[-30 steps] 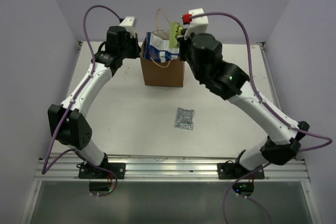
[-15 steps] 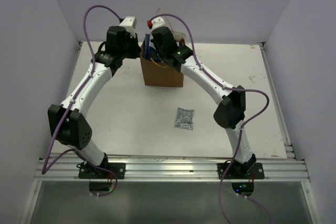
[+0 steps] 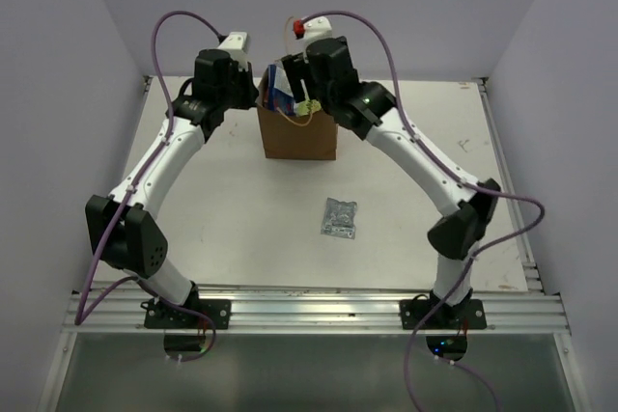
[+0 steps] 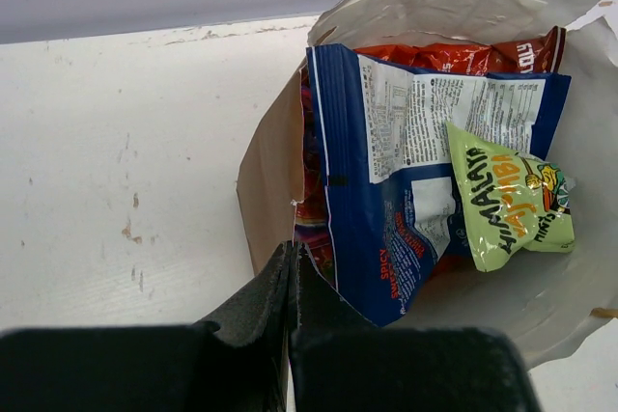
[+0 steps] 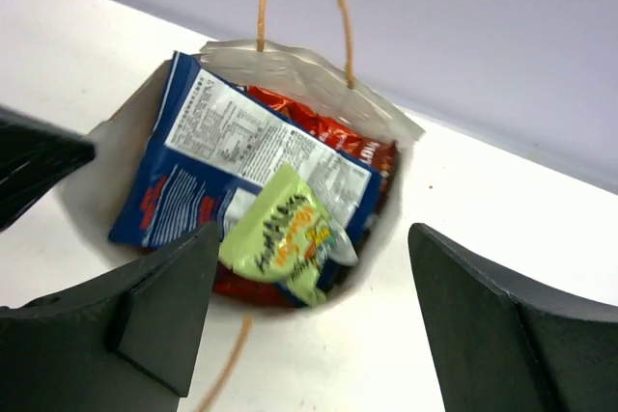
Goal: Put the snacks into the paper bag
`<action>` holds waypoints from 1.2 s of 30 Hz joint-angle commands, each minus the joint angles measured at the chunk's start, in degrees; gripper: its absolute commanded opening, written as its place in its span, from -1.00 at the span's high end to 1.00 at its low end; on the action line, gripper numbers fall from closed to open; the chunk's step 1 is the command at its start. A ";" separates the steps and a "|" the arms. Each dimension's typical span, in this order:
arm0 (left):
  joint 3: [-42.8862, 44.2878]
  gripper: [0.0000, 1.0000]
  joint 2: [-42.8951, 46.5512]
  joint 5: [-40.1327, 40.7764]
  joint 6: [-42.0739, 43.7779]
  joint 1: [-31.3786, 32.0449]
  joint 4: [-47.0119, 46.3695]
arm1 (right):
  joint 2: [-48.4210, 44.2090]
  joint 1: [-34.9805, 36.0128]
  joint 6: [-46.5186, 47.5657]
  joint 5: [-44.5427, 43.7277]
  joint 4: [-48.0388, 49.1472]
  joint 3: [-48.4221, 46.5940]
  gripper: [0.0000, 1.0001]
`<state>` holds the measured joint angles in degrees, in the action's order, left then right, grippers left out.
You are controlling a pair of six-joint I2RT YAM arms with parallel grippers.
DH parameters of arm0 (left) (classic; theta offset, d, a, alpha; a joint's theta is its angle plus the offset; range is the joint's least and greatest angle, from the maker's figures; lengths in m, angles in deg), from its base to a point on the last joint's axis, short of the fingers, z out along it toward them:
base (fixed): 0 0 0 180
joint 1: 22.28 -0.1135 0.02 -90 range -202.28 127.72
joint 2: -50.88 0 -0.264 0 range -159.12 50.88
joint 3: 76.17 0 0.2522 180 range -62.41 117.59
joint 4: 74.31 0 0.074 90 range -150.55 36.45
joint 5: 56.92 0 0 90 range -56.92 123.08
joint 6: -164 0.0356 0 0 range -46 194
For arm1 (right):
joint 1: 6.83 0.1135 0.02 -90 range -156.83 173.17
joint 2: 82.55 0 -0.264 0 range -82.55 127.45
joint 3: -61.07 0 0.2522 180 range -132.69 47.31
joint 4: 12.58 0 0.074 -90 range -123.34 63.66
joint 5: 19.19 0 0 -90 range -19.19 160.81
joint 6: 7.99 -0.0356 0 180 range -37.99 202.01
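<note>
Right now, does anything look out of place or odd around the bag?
One silver-grey packet lies alone on the table, outside the paper bag. Inside, the blue-white packet sticks out past the rim, with the yellow-green packet resting loosely on it.

My hand (image 4: 293,267) pinches the paper bag's (image 4: 266,180) rim. Inside, a yellow-green packet (image 4: 507,202) lies on a blue-white packet (image 4: 386,190), a red packet (image 4: 435,53) behind.
</note>
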<state>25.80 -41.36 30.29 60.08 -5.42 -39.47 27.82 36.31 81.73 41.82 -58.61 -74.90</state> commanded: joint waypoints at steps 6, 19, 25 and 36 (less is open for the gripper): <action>-0.14 1.00 3.92 -0.38 0.55 -0.69 -4.29 | -25.79 4.59 -10.78 -2.66 7.04 35.30 -0.66; -0.93 1.00 4.27 -0.12 0.46 -0.69 -4.38 | -20.02 5.82 -29.17 2.27 14.51 65.34 -0.61; -0.93 1.00 4.01 -0.20 0.55 -0.69 -4.38 | -17.21 5.91 -29.96 3.41 17.15 68.16 -0.60; -0.93 1.00 4.27 0.24 0.73 -0.69 -4.38 | -12.98 6.35 -33.03 5.35 16.89 70.27 -0.18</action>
<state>24.79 -40.71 30.27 60.08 -5.42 -39.87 14.40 42.21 51.53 46.82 -41.72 -6.14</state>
